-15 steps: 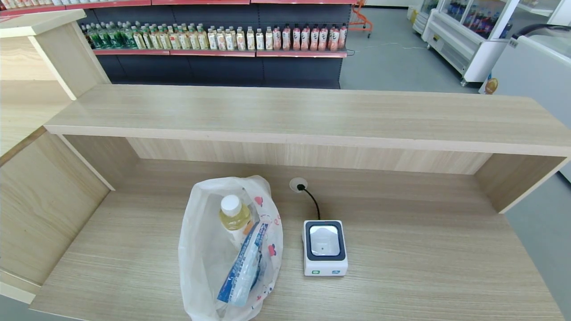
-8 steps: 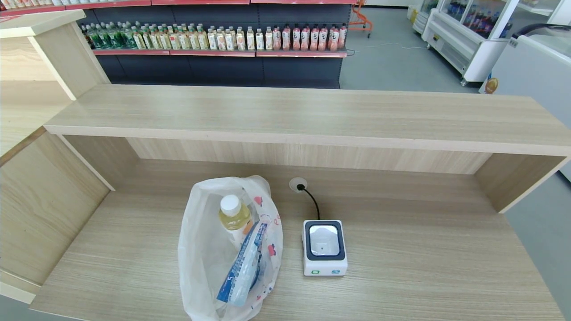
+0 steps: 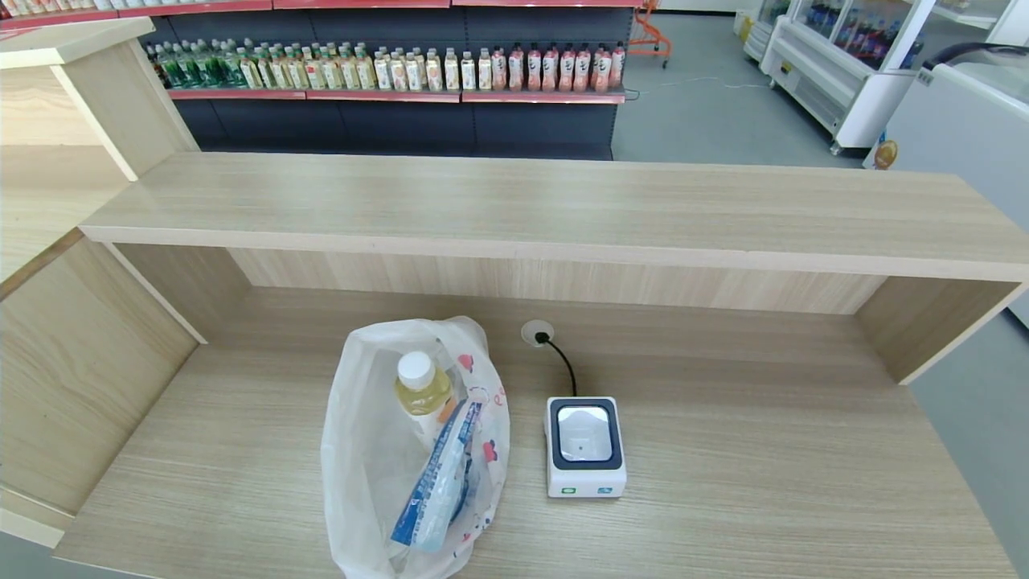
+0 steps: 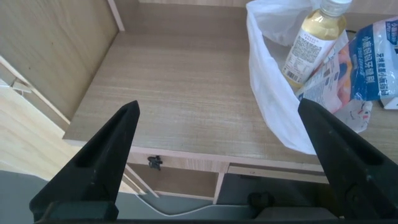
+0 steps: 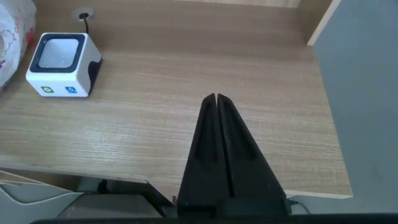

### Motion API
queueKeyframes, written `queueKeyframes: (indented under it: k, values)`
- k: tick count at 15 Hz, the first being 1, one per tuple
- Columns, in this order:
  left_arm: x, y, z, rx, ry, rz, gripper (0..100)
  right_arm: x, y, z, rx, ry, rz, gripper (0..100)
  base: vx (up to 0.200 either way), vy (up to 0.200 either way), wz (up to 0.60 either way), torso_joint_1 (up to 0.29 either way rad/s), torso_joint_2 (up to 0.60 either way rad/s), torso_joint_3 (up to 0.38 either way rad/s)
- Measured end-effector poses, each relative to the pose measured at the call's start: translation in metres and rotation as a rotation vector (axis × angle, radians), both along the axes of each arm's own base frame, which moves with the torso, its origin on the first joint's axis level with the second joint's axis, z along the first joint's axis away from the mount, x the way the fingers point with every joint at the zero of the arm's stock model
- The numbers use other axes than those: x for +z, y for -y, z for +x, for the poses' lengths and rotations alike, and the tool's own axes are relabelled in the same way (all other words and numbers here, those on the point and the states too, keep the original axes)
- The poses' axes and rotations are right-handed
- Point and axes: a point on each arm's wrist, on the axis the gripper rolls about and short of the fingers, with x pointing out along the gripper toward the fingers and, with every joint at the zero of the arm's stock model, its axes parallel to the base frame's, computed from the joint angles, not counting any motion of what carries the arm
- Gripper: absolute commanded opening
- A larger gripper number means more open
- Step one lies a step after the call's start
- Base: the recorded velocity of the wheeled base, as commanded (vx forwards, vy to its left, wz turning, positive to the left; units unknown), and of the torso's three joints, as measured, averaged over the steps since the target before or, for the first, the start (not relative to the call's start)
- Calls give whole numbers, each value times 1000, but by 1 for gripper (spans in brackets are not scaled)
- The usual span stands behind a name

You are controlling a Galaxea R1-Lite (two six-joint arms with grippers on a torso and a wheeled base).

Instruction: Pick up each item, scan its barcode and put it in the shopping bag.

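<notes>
Nearest me, L gripper (image 4: 217,106) hangs over the counter's (image 3: 764,482) near edge, left part, fingers (image 4: 115,146) spread wide w/ nothing between them. R gripper (image 5: 216,98) hangs over the near edge, right part, fingers pressed together, empty.

Shopping bag (image 3: 362,466) lies on the counter at the near edge, left of centre, mouth facing up, white plastic w/ small red prints. Inside I see a blue pouch (image 3: 438,474) lying slantwise, its lower end toward the near edge. A bottle (image 3: 420,386) of yellow drink w/ white cap stands behind it, cap pointing up. Both items are in the bag.

Scanner (image 3: 585,446) sits just beside the bag on its right, abt mid-counter, apart from the bag, window up, two small lit marks on its near face. Its black cable (image 3: 565,366) runs toward the far edge into a round grommet (image 3: 537,331).

Beyond that is the counter's back wall, w/ a raised ledge (image 3: 563,209) on top. Farther off is a store shelf (image 3: 386,71) w/ rows of drink bottles, and freezers (image 3: 844,72) at far right.
</notes>
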Motion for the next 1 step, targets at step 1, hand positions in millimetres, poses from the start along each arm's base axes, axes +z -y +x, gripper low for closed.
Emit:
queueKeyframes:
  k: [1]
  values:
    - [0, 0, 0, 0, 0, 0, 100, 0, 0, 0, 0, 0, 0, 0, 0, 0, 0, 0, 0, 0]
